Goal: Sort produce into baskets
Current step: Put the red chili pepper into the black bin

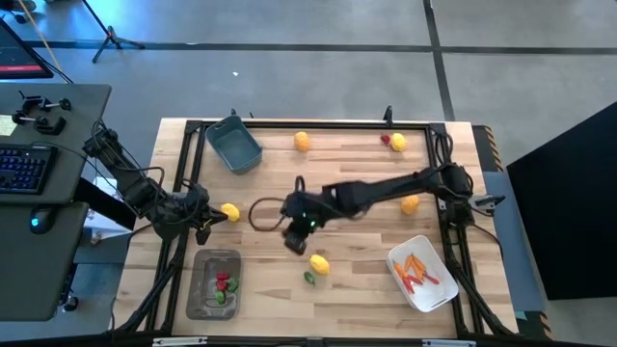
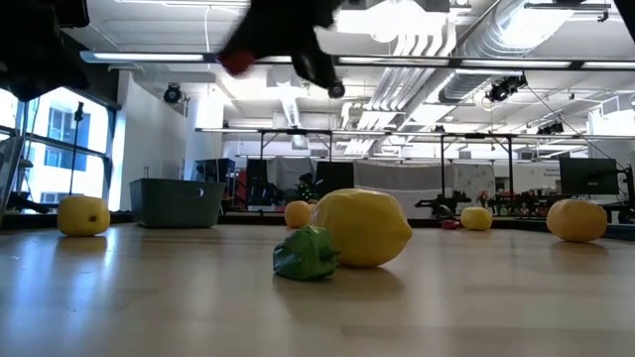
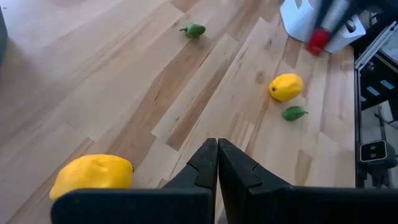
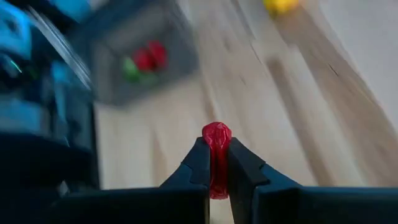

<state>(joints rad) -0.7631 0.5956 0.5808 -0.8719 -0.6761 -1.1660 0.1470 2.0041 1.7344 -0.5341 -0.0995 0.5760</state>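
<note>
two grippers, both clenched.
right gripper (image 4: 216, 163) grasps a red piece (image 4: 216, 158) above table centre, near the lemon (image 1: 319, 263); left gripper (image 3: 217, 163) clenched, nothing held, at left edge.

Lab: exposed ceiling ducts (image 2: 516, 40), equipment benches (image 2: 466, 203).

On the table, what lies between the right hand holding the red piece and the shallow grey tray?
Nothing: in the high view only bare wood separates the right hand, shut on the red piece, from the grey tray.
</note>
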